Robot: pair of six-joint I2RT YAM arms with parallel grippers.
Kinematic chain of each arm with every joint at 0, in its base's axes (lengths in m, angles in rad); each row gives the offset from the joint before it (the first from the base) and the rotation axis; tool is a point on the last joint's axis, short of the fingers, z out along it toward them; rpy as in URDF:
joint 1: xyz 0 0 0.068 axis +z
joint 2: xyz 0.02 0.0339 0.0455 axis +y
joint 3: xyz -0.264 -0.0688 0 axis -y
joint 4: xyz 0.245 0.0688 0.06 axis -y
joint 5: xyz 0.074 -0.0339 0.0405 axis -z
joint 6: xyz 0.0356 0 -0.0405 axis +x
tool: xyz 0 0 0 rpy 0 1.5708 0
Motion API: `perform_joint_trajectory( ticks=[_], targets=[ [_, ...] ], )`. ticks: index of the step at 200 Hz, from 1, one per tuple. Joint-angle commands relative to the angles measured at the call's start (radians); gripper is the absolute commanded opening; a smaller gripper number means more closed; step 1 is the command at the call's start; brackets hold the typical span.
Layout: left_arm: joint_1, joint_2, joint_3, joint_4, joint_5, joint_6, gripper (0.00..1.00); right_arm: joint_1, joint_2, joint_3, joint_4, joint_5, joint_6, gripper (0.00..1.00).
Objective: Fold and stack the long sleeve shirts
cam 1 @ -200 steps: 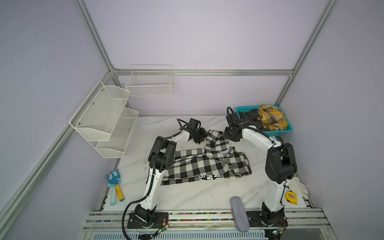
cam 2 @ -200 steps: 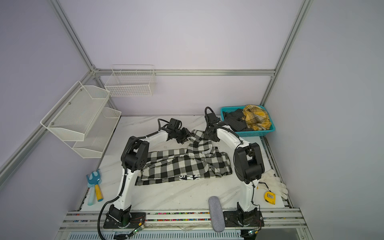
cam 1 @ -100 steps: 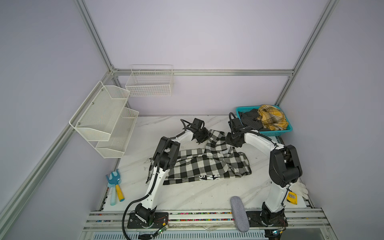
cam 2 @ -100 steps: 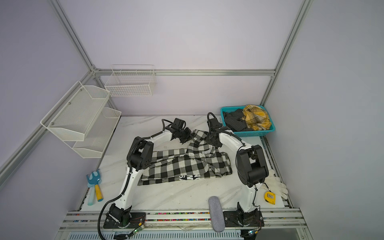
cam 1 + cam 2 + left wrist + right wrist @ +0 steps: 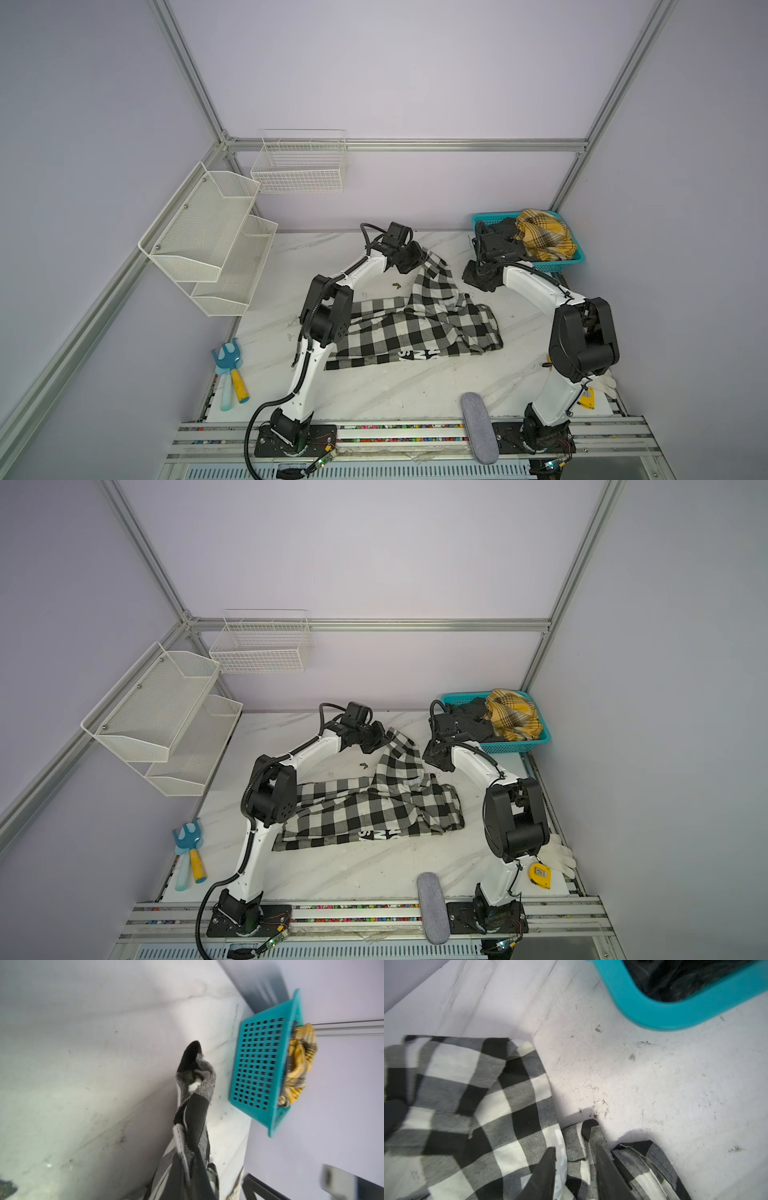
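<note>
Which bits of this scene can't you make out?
- Left claw: its tips are buried in the checked shirt, left wrist view.
- White lettering: too small and partly folded under, both top views.
- Dark garment in the teal basket: half covered by the yellow plaid shirt, top views.

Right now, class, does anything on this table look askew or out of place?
Yes. The checked shirt lies crumpled and skewed across the table, one end drawn up toward the back by the shut left gripper. A tape measure and white glove at the right edge have nothing to do with folding.
</note>
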Motion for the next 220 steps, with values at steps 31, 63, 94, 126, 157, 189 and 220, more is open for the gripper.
perform_joint_trajectory(
  ticks=[31,63,94,126,157,189,220],
  targets=[
    [0.013,-0.111,-0.136,0.007,0.010,0.046,0.02,-0.002,-0.040,-0.033,0.030,-0.047,-0.005,0.35],
    [0.031,-0.062,-0.148,-0.003,0.014,0.028,0.05,-0.002,-0.052,-0.060,0.030,-0.040,-0.007,0.35],
    [0.047,-0.007,-0.119,-0.007,0.029,0.013,0.23,0.001,-0.039,-0.087,0.039,-0.062,-0.010,0.35],
    [0.054,0.036,-0.092,-0.008,0.043,-0.012,0.38,0.010,-0.034,-0.118,0.045,-0.064,-0.014,0.36],
    [0.052,0.045,-0.080,-0.007,0.051,-0.031,0.39,0.009,-0.037,-0.137,0.048,-0.066,-0.015,0.36],
    [0.054,0.044,-0.069,-0.008,0.038,-0.026,0.38,0.010,-0.034,-0.143,0.051,-0.069,-0.014,0.36],
    [0.057,0.077,-0.027,-0.034,0.034,-0.030,0.35,0.010,-0.042,-0.142,0.045,-0.068,-0.014,0.36]
  ],
)
